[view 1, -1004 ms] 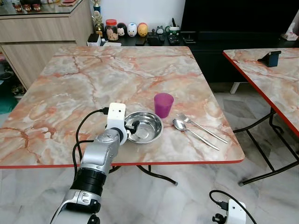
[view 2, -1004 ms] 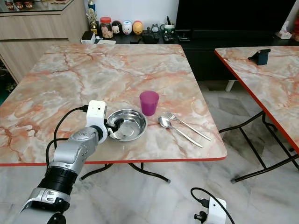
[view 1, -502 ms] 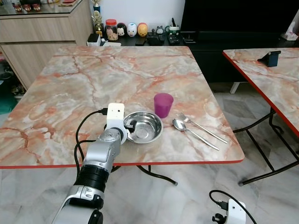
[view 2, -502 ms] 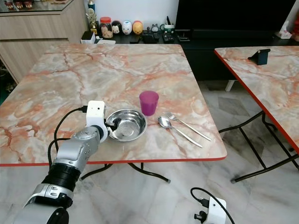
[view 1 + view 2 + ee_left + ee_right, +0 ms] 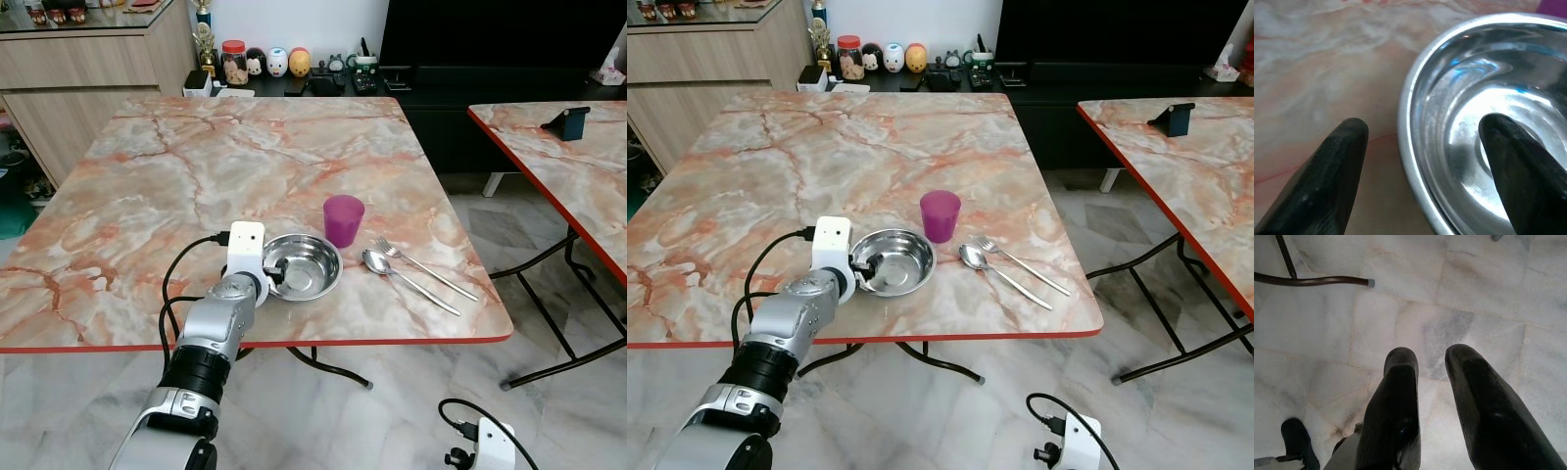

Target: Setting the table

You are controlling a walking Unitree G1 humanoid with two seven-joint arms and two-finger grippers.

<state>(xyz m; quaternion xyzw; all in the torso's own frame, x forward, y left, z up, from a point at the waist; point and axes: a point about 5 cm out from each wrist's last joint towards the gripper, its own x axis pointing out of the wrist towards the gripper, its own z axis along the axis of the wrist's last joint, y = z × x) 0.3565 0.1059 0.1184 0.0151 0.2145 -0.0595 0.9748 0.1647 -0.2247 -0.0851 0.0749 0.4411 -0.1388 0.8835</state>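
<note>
A shiny steel bowl [image 5: 306, 266] sits near the front edge of the marble table [image 5: 196, 176]. A purple cup [image 5: 343, 218] stands just behind it, and a spoon [image 5: 378, 261] and fork [image 5: 392, 249] lie to its right. My left gripper [image 5: 1424, 125] is open at the bowl's left rim. One finger [image 5: 1347, 161] stays outside on the tabletop and the other finger [image 5: 1513, 161] reaches inside the bowl [image 5: 1484, 98]. My right gripper [image 5: 1430, 355] hangs low over the floor, fingers a little apart with nothing between them.
A second marble table [image 5: 578, 166] stands to the right with a dark blue object [image 5: 570, 121] on it. Jars and figurines [image 5: 265, 63] line the low dark cabinet behind. A wooden sideboard [image 5: 88, 78] is at the back left. Metal table legs [image 5: 1312, 281] cross the tiled floor.
My left arm has shifted only slightly at the bowl's left rim. The bowl, cup, spoon and fork lie where they were.
</note>
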